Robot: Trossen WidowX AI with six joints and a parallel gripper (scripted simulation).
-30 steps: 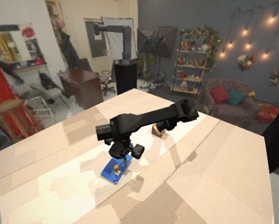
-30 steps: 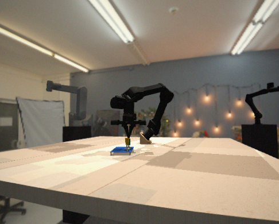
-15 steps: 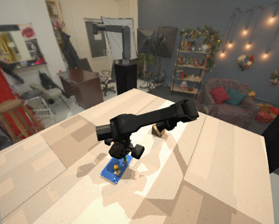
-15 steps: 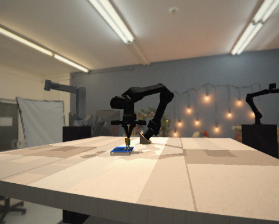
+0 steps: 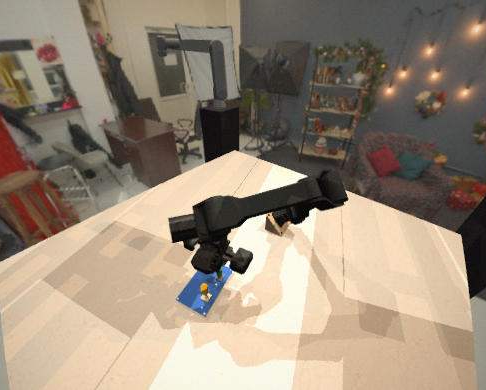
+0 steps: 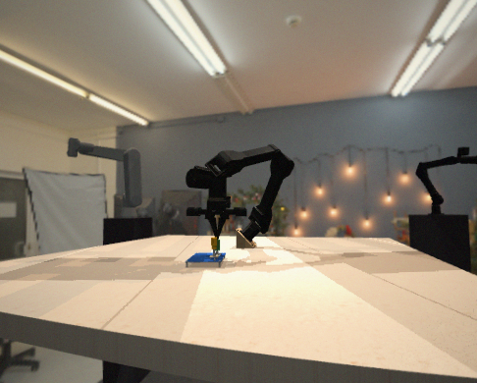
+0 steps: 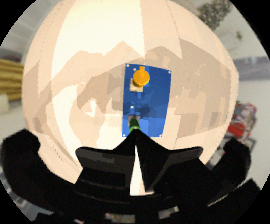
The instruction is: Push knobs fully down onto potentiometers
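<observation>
Two to push: far, yellow knob (image 5: 204, 288) (image 6: 214, 244) (image 7: 141, 78), looks up high; near, green knob (image 5: 220, 274) (image 6: 218, 245) (image 7: 134, 124), can't tell how low, under narrow, empty gripper (image 5: 221, 267) (image 6: 217, 236) (image 7: 135, 131).

Counting around the blue circuit board

One blue circuit board (image 5: 193, 296) (image 6: 199, 257) (image 7: 158, 102) is standing on the one table (image 5: 148, 360) (image 6: 278, 304) (image 7: 46, 100). Two potentiometer knobs are rising above the board: one yellow-orange knob (image 5: 204, 288) (image 6: 214, 243) (image 7: 141, 77) and one green knob (image 5: 220, 274) (image 6: 218, 245) (image 7: 134, 123). One black gripper (image 6: 217, 237) (image 7: 135, 131) is pointing down over the board. Beyond the board, two cushions, one red (image 5: 384, 161) and one teal (image 5: 412, 165), are lying on one armchair (image 5: 433, 192).
</observation>
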